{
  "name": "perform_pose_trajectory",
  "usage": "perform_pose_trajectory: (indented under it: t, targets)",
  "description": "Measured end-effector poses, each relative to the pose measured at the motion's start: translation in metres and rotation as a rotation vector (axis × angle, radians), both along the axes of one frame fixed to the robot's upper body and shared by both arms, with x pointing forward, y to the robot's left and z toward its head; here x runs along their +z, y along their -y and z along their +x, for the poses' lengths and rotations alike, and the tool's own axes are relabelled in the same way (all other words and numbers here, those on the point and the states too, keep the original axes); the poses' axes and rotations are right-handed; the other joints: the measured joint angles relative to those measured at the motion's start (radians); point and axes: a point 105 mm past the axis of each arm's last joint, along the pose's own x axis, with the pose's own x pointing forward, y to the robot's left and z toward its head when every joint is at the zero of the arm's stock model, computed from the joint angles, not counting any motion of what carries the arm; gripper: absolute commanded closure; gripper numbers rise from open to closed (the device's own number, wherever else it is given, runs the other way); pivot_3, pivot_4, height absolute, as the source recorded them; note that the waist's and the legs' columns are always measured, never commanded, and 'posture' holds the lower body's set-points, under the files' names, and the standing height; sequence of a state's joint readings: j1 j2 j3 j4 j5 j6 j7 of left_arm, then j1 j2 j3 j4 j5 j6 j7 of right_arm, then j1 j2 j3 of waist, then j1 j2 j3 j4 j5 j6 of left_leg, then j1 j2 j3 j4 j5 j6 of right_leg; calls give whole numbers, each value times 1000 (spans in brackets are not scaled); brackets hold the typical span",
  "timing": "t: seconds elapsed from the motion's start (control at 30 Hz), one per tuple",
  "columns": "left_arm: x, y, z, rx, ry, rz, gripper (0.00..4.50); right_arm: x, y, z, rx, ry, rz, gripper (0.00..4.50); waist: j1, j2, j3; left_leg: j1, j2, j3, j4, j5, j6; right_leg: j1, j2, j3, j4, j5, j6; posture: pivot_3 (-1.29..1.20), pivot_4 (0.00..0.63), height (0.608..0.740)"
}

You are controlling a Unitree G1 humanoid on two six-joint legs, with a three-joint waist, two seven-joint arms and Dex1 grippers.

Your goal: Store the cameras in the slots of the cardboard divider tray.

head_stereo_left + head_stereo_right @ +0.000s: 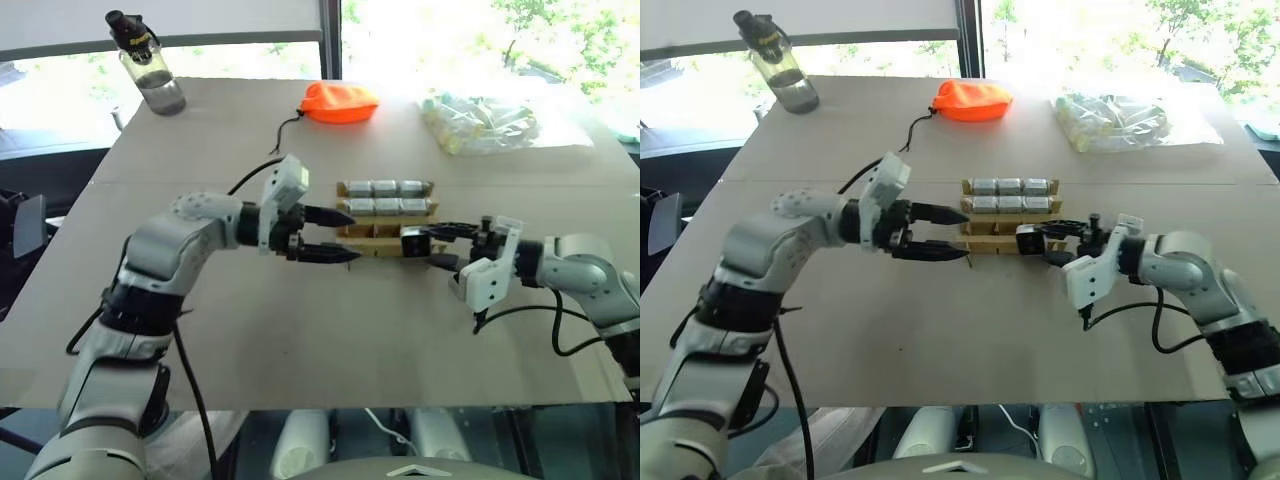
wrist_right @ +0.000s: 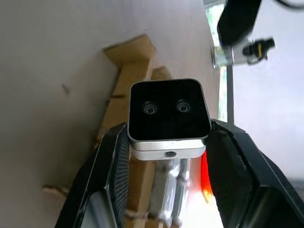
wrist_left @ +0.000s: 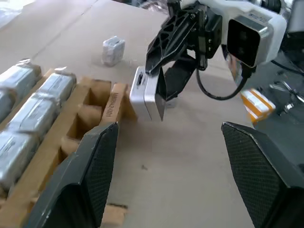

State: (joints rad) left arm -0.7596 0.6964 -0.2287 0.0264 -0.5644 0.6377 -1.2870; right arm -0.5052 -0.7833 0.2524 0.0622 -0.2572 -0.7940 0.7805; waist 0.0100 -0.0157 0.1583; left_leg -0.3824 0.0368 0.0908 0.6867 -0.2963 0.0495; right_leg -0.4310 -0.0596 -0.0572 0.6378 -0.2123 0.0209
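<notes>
The right gripper (image 1: 438, 246), centre-right of the frame, is closed on a camera (image 1: 412, 241) at the tray's (image 1: 372, 249) right edge, beside the empty near slots. The left gripper (image 1: 338, 236) hovers open and empty at the tray's left edge, facing it.

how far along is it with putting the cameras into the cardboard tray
Roughly halfway. The two far rows of the cardboard divider tray look full, six cameras in all. The right gripper holds another camera at the tray's near rows, whose slots look empty. The left gripper is open beside the tray.
</notes>
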Motion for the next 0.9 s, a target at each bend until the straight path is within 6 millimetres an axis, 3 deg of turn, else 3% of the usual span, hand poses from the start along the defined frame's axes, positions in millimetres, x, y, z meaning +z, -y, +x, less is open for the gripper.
perform_pose_trajectory:
  t: [0.37, 0.67, 0.77, 0.9]
  targets:
    - [-12, -2, 10, 2, -73, 39, 908, 14, -27, 5, 119, 58, -5, 2748, -3, 0, 0, 0, 1, 0, 1, 0, 0, 0, 0, 0, 1, 0, 0, 0, 150, 740]
    - [-12, 2, 13, -6, -93, 32, 908, 8, -43, 1, 149, 47, -9, 2748, -1, 0, 0, 0, 1, 0, 1, 0, 0, 0, -1, 0, 2, 0, 0, 0, 150, 740]
    - [-13, 3, 12, -15, -96, 34, 1722, 9, -45, 0, 149, 50, -6, 2748, -1, 0, 0, 0, 1, 0, 1, 0, 0, 0, -1, 0, 3, 0, 0, 0, 150, 740]
    - [-14, 4, 11, -28, -98, 37, 3668, 10, -45, 1, 142, 48, -6, 2748, -1, 0, 0, 0, 1, 0, 1, 0, 0, 0, -1, 0, 3, 0, 0, 0, 150, 740]
